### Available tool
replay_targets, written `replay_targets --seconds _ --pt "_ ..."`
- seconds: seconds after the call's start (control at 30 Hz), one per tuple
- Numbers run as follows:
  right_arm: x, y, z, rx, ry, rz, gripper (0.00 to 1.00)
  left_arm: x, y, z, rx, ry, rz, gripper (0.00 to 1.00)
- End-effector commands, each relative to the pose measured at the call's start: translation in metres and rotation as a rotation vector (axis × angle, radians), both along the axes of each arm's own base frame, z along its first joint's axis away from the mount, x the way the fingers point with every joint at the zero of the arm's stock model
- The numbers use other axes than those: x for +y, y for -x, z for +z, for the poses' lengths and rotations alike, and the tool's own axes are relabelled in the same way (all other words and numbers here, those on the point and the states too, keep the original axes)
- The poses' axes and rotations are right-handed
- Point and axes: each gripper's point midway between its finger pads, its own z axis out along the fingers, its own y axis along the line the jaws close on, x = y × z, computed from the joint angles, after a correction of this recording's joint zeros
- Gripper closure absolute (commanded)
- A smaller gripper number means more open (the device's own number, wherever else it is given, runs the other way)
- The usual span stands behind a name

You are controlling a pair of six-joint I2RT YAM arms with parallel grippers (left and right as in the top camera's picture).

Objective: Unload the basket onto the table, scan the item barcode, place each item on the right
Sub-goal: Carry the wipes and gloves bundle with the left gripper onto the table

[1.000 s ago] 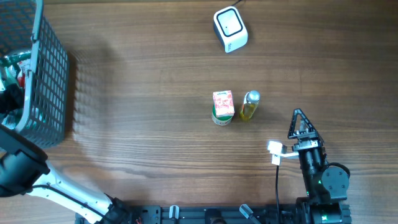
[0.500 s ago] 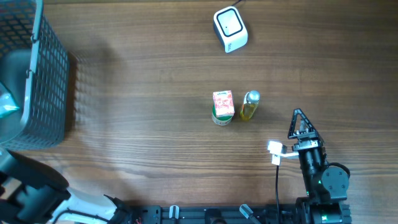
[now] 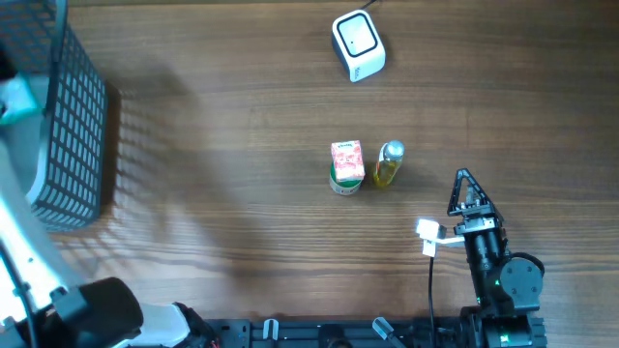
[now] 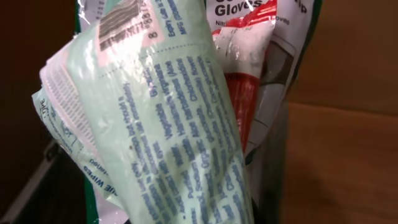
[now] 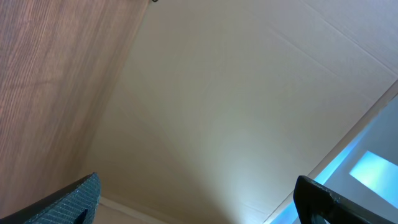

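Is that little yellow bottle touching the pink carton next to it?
Apart. The overhead view shows a strip of bare wood between the yellow bottle and the pink carton.

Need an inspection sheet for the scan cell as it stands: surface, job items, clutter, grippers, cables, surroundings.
Surface: wooden table, plain brown grain.
Job's things: white scanner at the far edge. Wipes packet with its barcode showing at the top, gloves pack behind it. Carton and small bottle side by side mid-table. Plastic basket at the left edge.
Clutter: nothing seen.
Grippers: left gripper shut, apparently on the wipes packet, fingers hidden. Right gripper open and empty.
Cables: thin black cable beside the right arm.
Surroundings: pale panel in the right wrist view.
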Motion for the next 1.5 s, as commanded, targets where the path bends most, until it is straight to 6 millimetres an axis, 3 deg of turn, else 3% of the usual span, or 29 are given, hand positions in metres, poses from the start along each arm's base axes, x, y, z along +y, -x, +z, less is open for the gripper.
replay_targets --seconds 0.0,0.07,0.2,0.43,0.5,0.77,0.97,1.13,1.33,1.37,1.4,1.43,1.47 --pt "0.003 0.000 -0.001 -0.002 0.041 0.016 0.00 -0.053 0.003 0.079 -0.117 -0.114 -0.020 0.94" --pt "0.003 0.000 -0.001 -0.002 0.042 0.016 0.00 -0.096 0.001 0.082 -0.097 -0.084 -0.110 0.94" --pt "0.003 0.000 -0.001 -0.002 0.042 0.016 0.00 -0.157 0.004 0.046 0.001 0.115 -0.162 0.96" --pt "0.003 0.000 -0.001 -0.002 0.041 0.016 0.00 -0.221 0.011 -0.031 0.236 0.327 -0.159 0.96" --pt "0.003 0.000 -0.001 -0.002 0.041 0.016 0.00 -0.233 0.011 -0.052 0.282 0.355 -0.153 0.96" --pt "0.003 0.000 -0.001 -0.002 0.041 0.016 0.00 -0.290 0.003 -0.189 0.423 0.423 -0.164 0.96" --pt "0.003 0.000 -0.001 -0.002 0.042 0.016 0.00 -0.327 0.021 -0.264 0.464 0.433 -0.214 0.96" --pt "0.003 0.000 -0.001 -0.002 0.042 0.016 0.00 -0.348 0.046 -0.314 0.501 0.415 -0.273 0.96" --pt "0.003 0.000 -0.001 -0.002 0.041 0.016 0.00 -0.359 0.061 -0.345 0.487 0.442 -0.284 0.96" --pt "0.003 0.000 -0.001 -0.002 0.041 0.016 0.00 -0.361 0.060 -0.345 0.484 0.443 -0.287 0.92" --pt "0.003 0.000 -0.001 -0.002 0.042 0.016 0.00 -0.361 0.059 -0.346 0.481 0.443 -0.289 0.63" --pt "0.003 0.000 -0.001 -0.002 0.041 0.016 0.00 -0.361 0.059 -0.345 0.480 0.443 -0.291 0.44" --pt "0.003 0.000 -0.001 -0.002 0.042 0.016 0.00 -0.362 0.058 -0.345 0.479 0.438 -0.297 0.36"
